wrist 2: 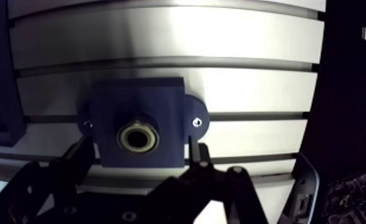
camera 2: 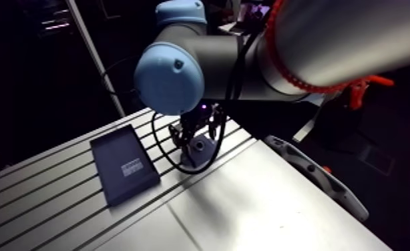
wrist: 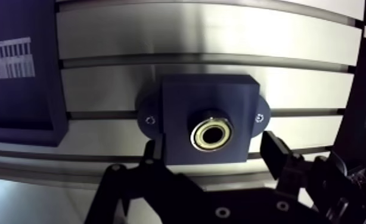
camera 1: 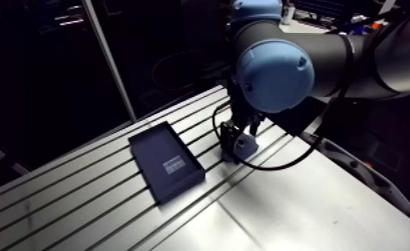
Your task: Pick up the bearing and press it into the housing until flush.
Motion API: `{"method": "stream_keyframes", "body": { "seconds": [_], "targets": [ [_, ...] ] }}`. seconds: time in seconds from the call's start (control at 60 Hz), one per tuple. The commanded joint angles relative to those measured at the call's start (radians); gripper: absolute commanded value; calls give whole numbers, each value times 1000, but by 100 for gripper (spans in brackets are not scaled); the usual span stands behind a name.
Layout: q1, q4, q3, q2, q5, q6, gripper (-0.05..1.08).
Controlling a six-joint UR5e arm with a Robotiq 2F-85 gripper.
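Two fingers [wrist: 273,152] of pincer [wrist: 214,156] apart, straddling housing [wrist: 185,107], bearing [wrist: 212,134] inside

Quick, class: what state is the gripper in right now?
Gripper: open, holding nothing, jaws set either side of the housing.

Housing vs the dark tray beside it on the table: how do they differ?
Shape: the housing is a compact block with two screwed side ears, while the tray is a larger, shallow, flat rectangle.
Contents: the housing's bore holds a bearing; the tray shows only a pale printed label.
Shared: both are dark and lie apart on the slotted table.
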Motion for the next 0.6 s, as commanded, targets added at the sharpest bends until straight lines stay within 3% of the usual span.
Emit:
{"method": "stream_keyframes", "body": {
  "seconds": [0.017, 0.433, 0.483, 0.517, 0.55, 0.567, 0.583, 0.6],
  "targets": [
    [-1, 5, -10, -12, 2, 15, 0],
    [1, 87, -45, -48, 7, 73, 3],
    [2, 101, -48, -59, 8, 75, 11],
    [4, 113, -56, -63, 7, 78, 31],
    [4, 113, -56, -63, 7, 78, 31],
    [4, 120, -60, -63, 7, 86, 43],
    [4, 120, -60, -63, 7, 86, 43],
    [4, 126, -65, -62, 7, 99, 56]
  ]
}}
